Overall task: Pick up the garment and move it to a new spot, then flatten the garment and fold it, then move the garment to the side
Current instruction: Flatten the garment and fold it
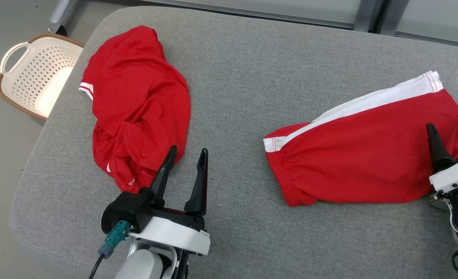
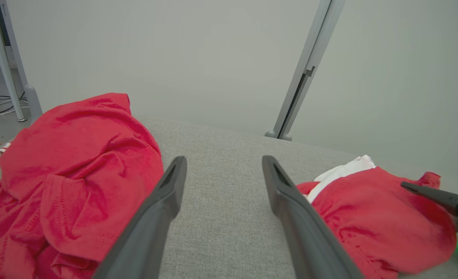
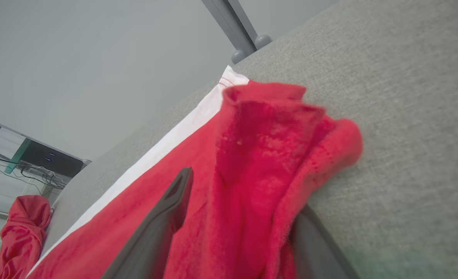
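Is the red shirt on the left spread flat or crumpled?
Crumpled: the shirt lies heaped in deep folds on the grey cushion, not spread out.

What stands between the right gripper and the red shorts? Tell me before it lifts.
Nothing visible. The right gripper is shut on the red shorts, a fold of their edge bunched between its fingers. The open left gripper and the crumpled red shirt sit well apart from the shorts, across bare gray cushion.

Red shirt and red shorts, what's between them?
Between the shirt and shorts lies bare gray cushion, shown in the head view. Nearer the robot, the open left pincer reaches into that gap.
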You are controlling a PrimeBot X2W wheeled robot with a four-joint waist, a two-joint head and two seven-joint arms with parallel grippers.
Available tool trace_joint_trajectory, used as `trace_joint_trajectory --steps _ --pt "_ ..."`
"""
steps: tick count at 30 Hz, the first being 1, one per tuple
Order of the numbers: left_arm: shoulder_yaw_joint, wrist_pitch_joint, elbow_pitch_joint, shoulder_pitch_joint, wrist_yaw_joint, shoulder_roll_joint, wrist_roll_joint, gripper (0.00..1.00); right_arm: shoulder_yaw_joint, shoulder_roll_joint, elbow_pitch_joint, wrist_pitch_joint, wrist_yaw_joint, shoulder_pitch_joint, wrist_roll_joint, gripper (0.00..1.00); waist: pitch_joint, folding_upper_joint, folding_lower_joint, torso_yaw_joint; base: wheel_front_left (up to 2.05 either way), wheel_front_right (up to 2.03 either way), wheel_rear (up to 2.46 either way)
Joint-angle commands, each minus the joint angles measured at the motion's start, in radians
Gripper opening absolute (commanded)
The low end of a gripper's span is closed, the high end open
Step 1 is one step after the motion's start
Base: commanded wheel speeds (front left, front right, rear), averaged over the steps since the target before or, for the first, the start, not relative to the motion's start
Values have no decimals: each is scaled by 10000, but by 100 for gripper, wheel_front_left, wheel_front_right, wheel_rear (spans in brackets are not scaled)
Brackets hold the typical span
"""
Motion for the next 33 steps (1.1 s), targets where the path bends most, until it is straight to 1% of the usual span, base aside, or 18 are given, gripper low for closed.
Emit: trace_joint_trajectory --steps 1,4,5,6,7,9,11,15,22,26,30,31,33 --pt "-3 -21 68 -125 -47 37 -22 100 54 132 464 -3 29 215 -24 100 1 0 0 -8 0 0 0" --pt "-55 -21 239 -118 -85 36 -56 100 65 122 887 -132 28 -54 -227 100 -12 0 0 -26 0 0 0" --pt "-49 -21 273 -138 -92 37 -35 100 38 132 1043 -182 28 -146 -284 68 -24 0 0 -35 0 0 0" --pt "-37 -21 297 -140 -96 36 -38 100 -22 99 1253 -268 25 -239 -405 33 -47 0 0 -46 0 0 0" --pt "-18 -21 301 -127 -99 36 -84 100 -71 71 1449 -405 5 -329 -554 0 -82 0 0 -59 0 0 0" --pt "10 -21 318 -78 -91 34 -116 100 -209 67 1855 -702 3 -479 -816 0 -168 0 0 -102 0 0 0" --pt "52 -21 323 -40 -107 34 -91 100 -199 263 2022 -915 5 -645 -913 0 -272 0 0 -177 0 0 0" --pt "137 -21 349 18 -140 32 9 100 -179 370 2191 -1293 6 -753 -987 0 -488 0 0 -397 0 0 0" --pt "332 -21 385 128 -199 37 203 100 -438 301 2357 -2295 8 -481 -1081 0 -951 0 0 -966 0 0 0" --pt "457 -21 427 284 -232 39 304 100 -1041 227 2817 -2808 9 -185 -1256 0 -1234 0 0 -1383 0 0 0" --pt "534 -21 455 367 -288 37 369 100 -1860 61 3299 -3075 9 243 -1633 0 -1467 0 0 -1750 0 0 0" --pt "557 -21 458 412 -288 37 402 100 -2464 36 3525 -3118 9 413 -1779 0 -1541 0 0 -1914 0 0 0" --pt "573 -21 482 482 -312 37 455 100 -3150 10 3464 -3125 11 568 -2164 0 -1581 0 0 -2050 0 0 0"
